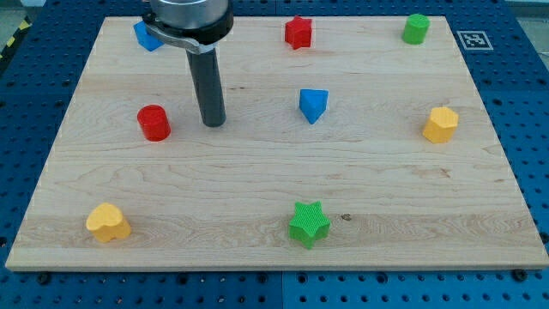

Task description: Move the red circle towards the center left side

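Spanning nearly the whole view, the board (257,184) is a pale wooden slab lying on a blue perforated table (532,129). It is the one thing here that carries others: eight blocks rest on it, all apart from one another, none stacked.

Rod: a dark straight shaft descends from a grey collar at the view's top. My tip (214,124) sits on the board left of centre, just beside the red circle on that block's right, with a narrow strip of bare wood between them. No contact is seen. The arm ends in this rod alone, with no jaws to open or close, so it holds nothing.

Blocks, larger to smaller as they appear:
- Green star (309,224), bottom centre.
- Yellow heart (108,223), bottom left corner area.
- Yellow hexagon (440,125), right edge, mid height.
- Red circle (154,123), the task's block, at the left side, slightly above mid height.
- Blue triangle (313,105), just right of centre, upper half.
- Red star (298,33), top centre.
- Green cylinder (416,28), top right.
- Blue block (147,36), top left, partly hidden by the collar; shape not determinable.

A printed marker (473,39) lies on the table off the board's top right corner.
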Robot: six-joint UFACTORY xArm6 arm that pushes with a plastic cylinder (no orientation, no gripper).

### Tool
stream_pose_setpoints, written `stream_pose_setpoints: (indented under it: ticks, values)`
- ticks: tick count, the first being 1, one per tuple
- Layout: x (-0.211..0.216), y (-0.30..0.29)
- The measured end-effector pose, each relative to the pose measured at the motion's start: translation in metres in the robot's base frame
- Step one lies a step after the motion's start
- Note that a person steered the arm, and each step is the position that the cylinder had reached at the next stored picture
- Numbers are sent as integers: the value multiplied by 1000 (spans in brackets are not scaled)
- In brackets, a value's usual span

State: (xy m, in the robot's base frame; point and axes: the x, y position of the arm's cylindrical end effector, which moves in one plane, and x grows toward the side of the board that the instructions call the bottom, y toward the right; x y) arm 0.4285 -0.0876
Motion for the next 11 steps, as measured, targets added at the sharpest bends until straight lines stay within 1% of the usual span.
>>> stream_pose_setpoints:
  ticks: [2, 3, 7, 8, 9, 11]
  values:
    - [7, 0]
    - [24, 0]
    - [12, -21]
    - [16, -36]
    - [9, -68]
    - [3, -68]
